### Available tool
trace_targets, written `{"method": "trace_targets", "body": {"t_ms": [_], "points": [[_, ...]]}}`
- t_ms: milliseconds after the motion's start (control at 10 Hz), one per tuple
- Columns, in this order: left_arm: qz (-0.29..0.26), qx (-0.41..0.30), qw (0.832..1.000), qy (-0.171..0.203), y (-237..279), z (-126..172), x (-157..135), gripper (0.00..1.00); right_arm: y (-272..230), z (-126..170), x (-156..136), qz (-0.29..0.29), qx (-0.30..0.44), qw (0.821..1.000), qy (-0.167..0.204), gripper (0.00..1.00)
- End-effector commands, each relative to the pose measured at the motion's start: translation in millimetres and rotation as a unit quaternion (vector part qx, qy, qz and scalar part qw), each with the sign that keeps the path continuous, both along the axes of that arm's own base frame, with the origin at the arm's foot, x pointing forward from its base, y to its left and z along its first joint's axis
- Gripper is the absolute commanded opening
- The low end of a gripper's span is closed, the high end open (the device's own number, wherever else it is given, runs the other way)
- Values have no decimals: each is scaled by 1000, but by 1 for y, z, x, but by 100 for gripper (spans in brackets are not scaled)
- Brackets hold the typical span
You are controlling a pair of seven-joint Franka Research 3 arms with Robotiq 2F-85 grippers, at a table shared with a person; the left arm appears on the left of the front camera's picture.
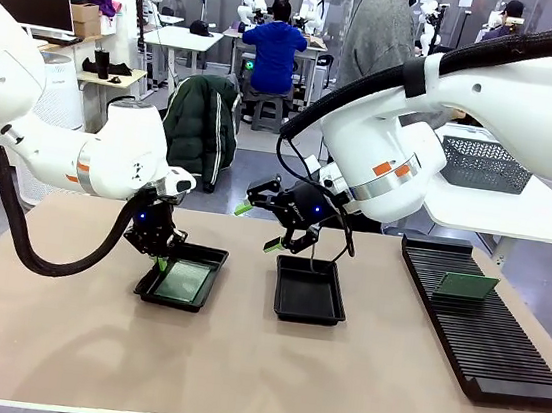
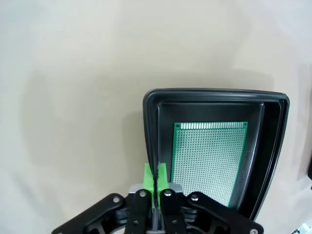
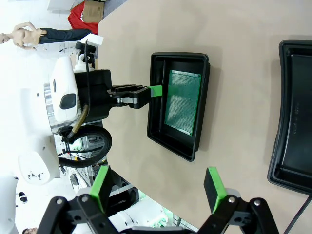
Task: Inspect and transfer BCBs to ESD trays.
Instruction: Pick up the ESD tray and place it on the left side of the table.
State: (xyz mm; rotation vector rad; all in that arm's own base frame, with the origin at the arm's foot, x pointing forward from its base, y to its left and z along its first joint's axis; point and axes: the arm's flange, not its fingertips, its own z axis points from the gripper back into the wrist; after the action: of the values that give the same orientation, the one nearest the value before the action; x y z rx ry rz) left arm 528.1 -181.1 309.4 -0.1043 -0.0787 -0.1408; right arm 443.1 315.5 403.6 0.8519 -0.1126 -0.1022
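BCB (image 2: 209, 161) lies in ESD tray (image 2: 214, 93); left hand (image 2: 156, 173) pinched closed on tray's rim. Right hand (image 3: 157, 187) spread wide; next: fetch second BCB (image 1: 465, 286) off rack (image 1: 486, 343).

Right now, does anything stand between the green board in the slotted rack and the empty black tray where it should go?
Nothing visible does: the table between the rack holding the board and the empty tray is bare, and the tray's floor is free. Only the open right gripper hangs above its far rim.
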Motion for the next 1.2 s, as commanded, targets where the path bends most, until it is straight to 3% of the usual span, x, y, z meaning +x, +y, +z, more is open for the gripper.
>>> {"method": "trace_targets", "body": {"t_ms": [0,400,1100], "points": [[-1,1,1000,0,0,0,0,0,2,2,-1,-11,-4,1000,2,100],[37,-12,999,-9,35,-1,-6,3,2,2,-1,-11,-4,1000,2,100],[37,9,999,-14,109,23,-8,3,2,2,-1,-11,-4,1000,2,100]]}}
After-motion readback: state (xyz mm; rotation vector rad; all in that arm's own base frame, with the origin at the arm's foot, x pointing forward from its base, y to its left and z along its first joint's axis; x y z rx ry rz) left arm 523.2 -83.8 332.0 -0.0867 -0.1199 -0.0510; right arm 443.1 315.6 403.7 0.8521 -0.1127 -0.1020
